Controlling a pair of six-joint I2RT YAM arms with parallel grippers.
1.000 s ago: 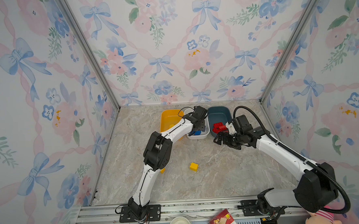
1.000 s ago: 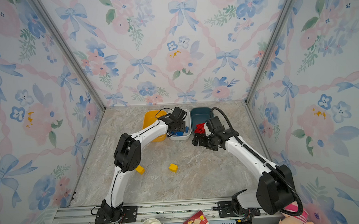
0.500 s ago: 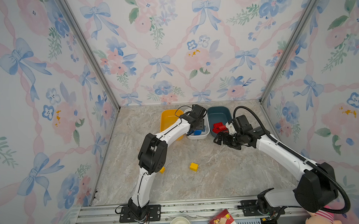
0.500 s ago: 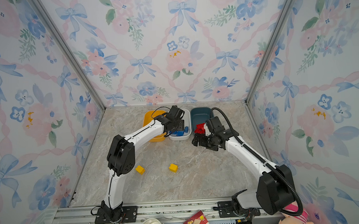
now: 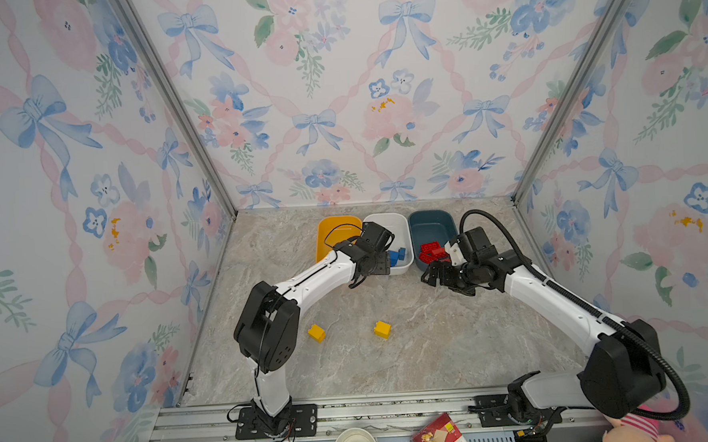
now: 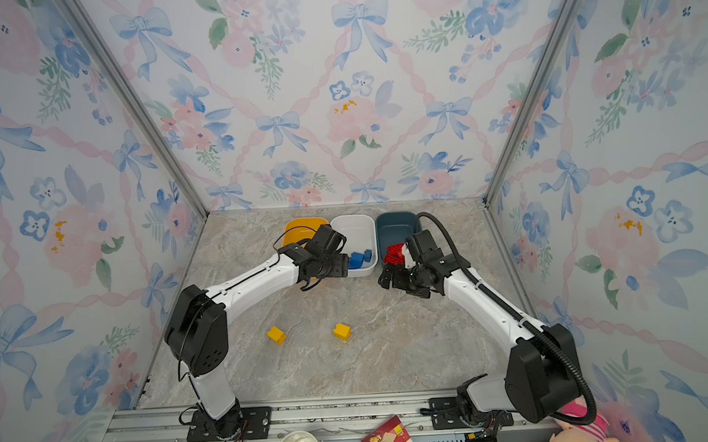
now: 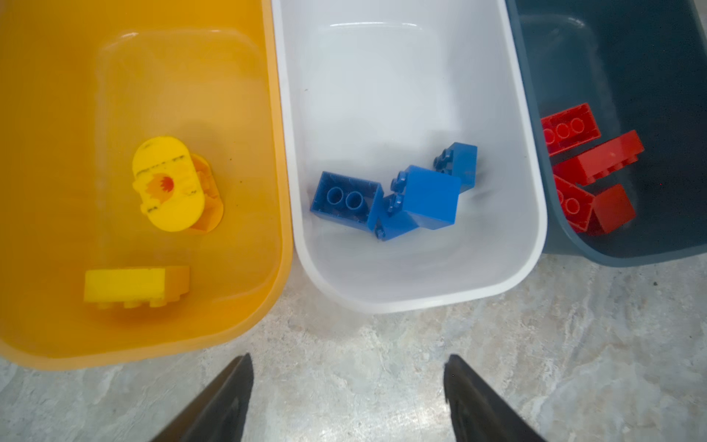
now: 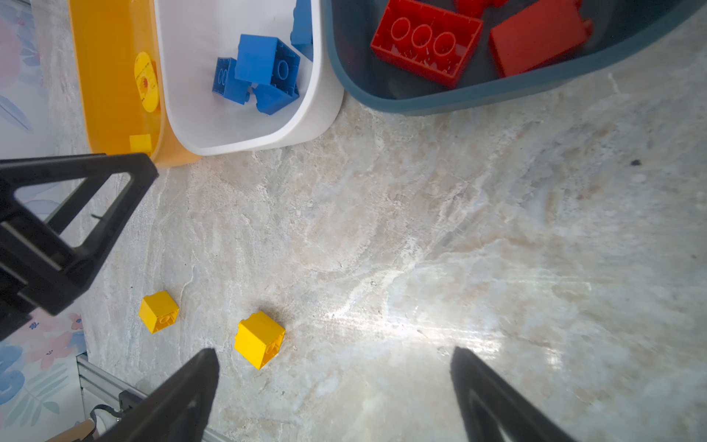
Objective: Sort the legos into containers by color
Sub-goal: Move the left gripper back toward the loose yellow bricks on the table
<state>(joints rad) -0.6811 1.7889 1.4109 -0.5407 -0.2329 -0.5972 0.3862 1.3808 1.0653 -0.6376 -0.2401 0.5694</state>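
The marbled worktop [image 5: 434, 351] is found to carry three tubs in a row at the middle of its rear edge: the yellow-orange tub [image 5: 330, 227], the white tub [image 5: 400, 228] and the teal tub [image 5: 431, 226], set side by side. The left end effector [image 7: 349, 359] is held over bare worktop just in front of the white tub's near rim, its jaws parted with nothing between them. The right end effector [image 8: 333, 352] is held in front of the teal tub, its jaws spread wide and likewise empty. Red bricks [image 7: 589, 168] are seen in the teal tub, blue bricks [image 7: 398, 195] in the white tub, and two yellow pieces [image 7: 134, 285] in the yellow-orange tub. Sorting is judged largely done. Two yellow bricks are left unsorted toward the front edge, well apart from the tubs: the left brick [image 5: 316, 332], close beside the left arm's elbow, and the middle brick [image 5: 382, 329], near the worktop's centre line. Both lie frontward of both end effectors. The middle brick is judged almost straight in front of the left end effector and to the left-front of the right one, so the left arm is judged slightly nearer, and nearer also to the yellow-orange tub. Both bricks are near-cubic, offering no long axis to align to, and sit askew to the worktop edges.
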